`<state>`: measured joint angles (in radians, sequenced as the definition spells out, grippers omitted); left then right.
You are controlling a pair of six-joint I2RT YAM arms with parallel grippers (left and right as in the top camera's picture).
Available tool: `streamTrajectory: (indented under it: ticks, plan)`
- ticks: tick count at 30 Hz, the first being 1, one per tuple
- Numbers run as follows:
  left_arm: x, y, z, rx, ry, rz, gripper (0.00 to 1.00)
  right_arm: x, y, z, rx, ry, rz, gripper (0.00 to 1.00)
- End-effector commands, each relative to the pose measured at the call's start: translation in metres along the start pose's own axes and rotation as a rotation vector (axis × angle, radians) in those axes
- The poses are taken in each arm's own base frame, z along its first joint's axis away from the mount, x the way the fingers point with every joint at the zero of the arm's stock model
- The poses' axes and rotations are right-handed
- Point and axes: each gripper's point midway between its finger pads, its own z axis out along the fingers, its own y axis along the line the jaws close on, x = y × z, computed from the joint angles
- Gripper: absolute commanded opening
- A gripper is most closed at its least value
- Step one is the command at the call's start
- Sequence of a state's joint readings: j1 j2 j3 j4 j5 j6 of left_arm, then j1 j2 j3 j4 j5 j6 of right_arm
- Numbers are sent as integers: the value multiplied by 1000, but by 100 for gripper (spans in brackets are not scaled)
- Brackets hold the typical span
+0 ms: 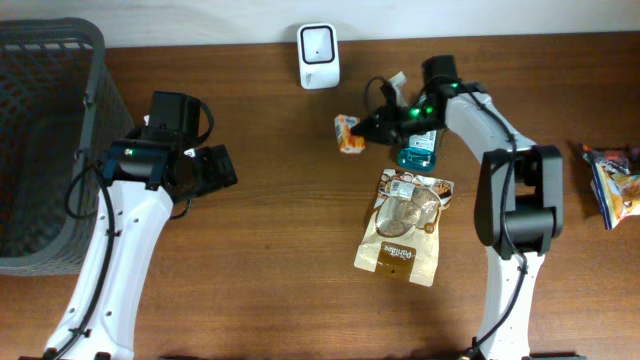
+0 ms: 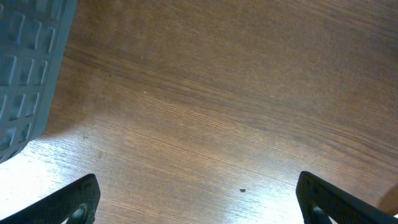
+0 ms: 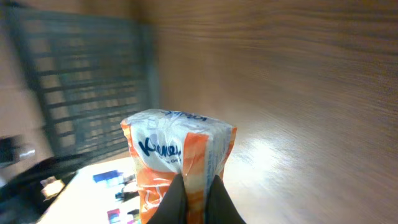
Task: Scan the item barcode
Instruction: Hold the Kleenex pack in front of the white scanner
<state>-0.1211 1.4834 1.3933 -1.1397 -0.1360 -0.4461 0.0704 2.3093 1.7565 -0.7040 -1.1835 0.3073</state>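
Observation:
The item is a small orange and white tissue pack [image 1: 348,133] [image 3: 177,155], and my right gripper [image 1: 366,130] [image 3: 195,194] is shut on the pack's edge, holding it just below and right of the white barcode scanner [image 1: 318,55] at the table's back edge. In the right wrist view the two dark fingers [image 3: 173,202] pinch the pack's thin seam. My left gripper [image 1: 210,170] [image 2: 198,202] hangs open over bare wood at the left, its fingertips [image 2: 74,200] far apart with nothing between them.
A grey mesh basket [image 1: 45,140] fills the left side. A blue bottle [image 1: 418,150] and a brown snack pouch [image 1: 405,225] lie under the right arm. Another snack bag [image 1: 615,185] lies at the right edge.

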Motion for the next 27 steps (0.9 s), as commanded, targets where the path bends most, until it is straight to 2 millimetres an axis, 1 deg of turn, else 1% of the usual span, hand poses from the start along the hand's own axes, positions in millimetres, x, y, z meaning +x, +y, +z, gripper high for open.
streamTrajectory:
  ticks: [1,2,3,13,22,24,27]
  plan:
    - [-5,3,-6,-2,-25,-21,99,7,62,-13,-334,78,-111,4]
    - [-5,3,-6,-2,-25,-21,99,7,67,-15,-358,84,-121,4]
    - [-5,3,-6,-2,-26,-21,99,6,67,-15,-358,83,-123,4]
    - [-5,3,-6,-2,-26,-21,99,6,67,-15,-357,90,-87,4]
    - [-5,3,-6,-2,-26,-21,99,6,67,-15,-356,90,-88,4]
    - [-5,3,-6,-2,-25,-20,99,4,64,-13,-334,82,-81,4]
    - [-5,2,-6,-2,-25,-20,99,-4,55,-3,-231,51,-60,4]
